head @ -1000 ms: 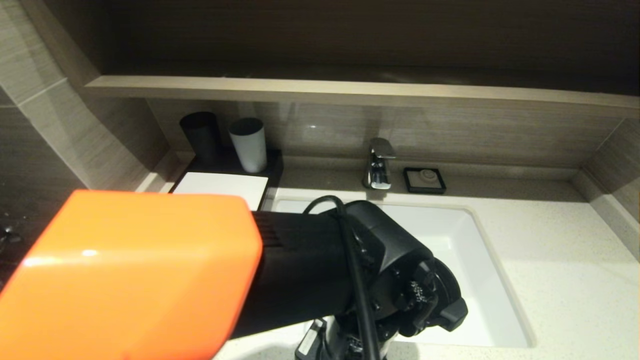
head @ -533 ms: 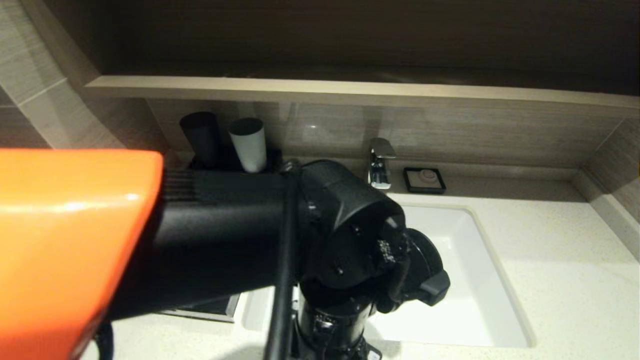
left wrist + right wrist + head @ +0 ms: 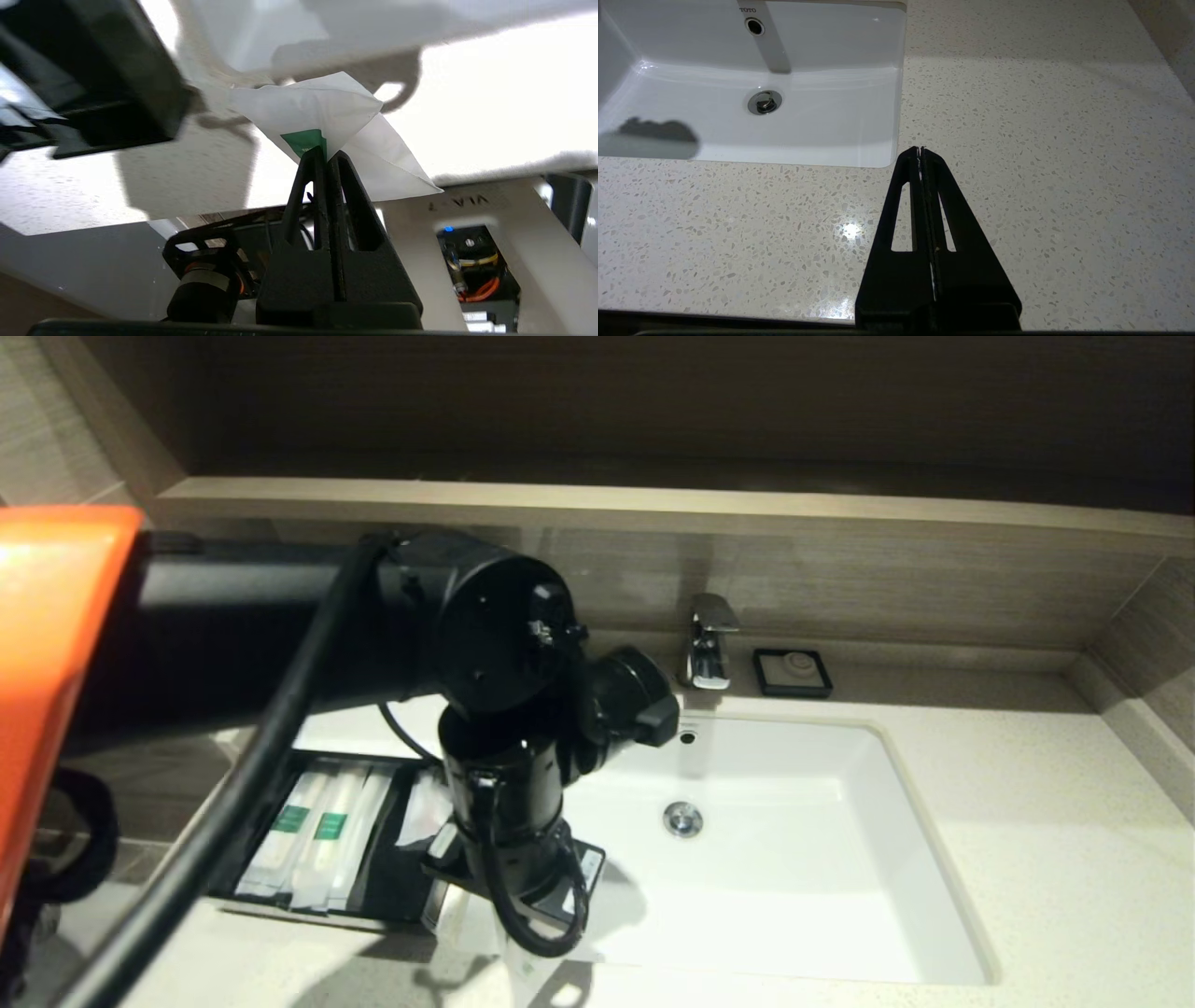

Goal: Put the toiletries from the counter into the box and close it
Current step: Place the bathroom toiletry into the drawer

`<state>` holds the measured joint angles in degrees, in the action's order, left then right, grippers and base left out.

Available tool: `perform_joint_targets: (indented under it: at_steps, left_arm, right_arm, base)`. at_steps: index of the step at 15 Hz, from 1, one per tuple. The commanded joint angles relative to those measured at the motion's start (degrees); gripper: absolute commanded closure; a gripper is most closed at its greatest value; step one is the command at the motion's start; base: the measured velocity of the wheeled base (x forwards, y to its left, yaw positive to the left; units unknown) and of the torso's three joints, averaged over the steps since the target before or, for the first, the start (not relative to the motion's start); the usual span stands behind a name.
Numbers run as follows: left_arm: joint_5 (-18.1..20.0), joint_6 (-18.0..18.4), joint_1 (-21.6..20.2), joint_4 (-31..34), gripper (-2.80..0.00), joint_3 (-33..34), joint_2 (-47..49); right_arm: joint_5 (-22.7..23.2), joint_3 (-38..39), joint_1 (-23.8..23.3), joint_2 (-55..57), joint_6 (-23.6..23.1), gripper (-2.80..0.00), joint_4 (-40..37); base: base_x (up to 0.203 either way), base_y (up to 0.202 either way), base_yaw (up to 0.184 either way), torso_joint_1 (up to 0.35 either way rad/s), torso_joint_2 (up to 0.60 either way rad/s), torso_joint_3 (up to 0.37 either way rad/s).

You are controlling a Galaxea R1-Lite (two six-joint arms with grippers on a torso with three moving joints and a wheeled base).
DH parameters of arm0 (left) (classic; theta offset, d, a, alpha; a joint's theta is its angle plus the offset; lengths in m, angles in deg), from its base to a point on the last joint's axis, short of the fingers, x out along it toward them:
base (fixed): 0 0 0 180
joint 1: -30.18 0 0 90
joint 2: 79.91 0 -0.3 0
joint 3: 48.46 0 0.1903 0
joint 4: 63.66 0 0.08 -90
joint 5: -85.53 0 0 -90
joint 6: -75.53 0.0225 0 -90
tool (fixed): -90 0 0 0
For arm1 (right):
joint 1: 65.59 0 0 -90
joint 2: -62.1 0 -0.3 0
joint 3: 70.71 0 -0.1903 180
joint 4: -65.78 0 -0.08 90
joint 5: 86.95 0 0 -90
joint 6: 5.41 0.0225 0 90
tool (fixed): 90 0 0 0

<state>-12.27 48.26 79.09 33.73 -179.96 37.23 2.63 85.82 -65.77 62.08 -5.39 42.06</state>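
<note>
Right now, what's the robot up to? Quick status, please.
Left gripper shut on a toiletry packet, near the open box. Packets already in it. Right gripper shut, idle over counter. Nothing in the way.

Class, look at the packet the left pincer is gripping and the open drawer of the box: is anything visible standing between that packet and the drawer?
Nothing visible. The left pincer is shut on a packet above the counter, beside the box, whose drawer is open and holds packets with bare floor alongside.

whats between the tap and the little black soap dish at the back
Nothing: in the head view, only bare speckled off-white stone counter separates the chrome tap from the small black square soap dish.
</note>
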Motion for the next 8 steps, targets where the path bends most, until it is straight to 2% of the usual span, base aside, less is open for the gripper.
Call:
perform_joint_targets:
  at_steps: [1,5,8]
  left_arm:
    - [-1.37,0.55,-4.86,0.23,0.00,-0.09,-0.52]
    - [-2.05,1.54,-12.06,0.50,0.00,-2.84,-0.56]
    - [-2.04,2.55,-15.39,0.05,0.00,-3.31,-1.75]
  right_arm:
    - [-0.02,0.01,0.01,-0.06,0.00,0.00,0.00]
    - [-0.02,0.01,0.01,-0.06,-0.02,0.00,0.00]
    - [-0.02,0.01,0.01,-0.06,-0.02,0.00,0.00]
  base:
    - [0.000,0.000,0.000,0.000,0.00,0.000]
    - [0.000,0.000,0.000,0.000,0.00,0.000]
    - [0.000,0.000,0.000,0.000,0.00,0.000]
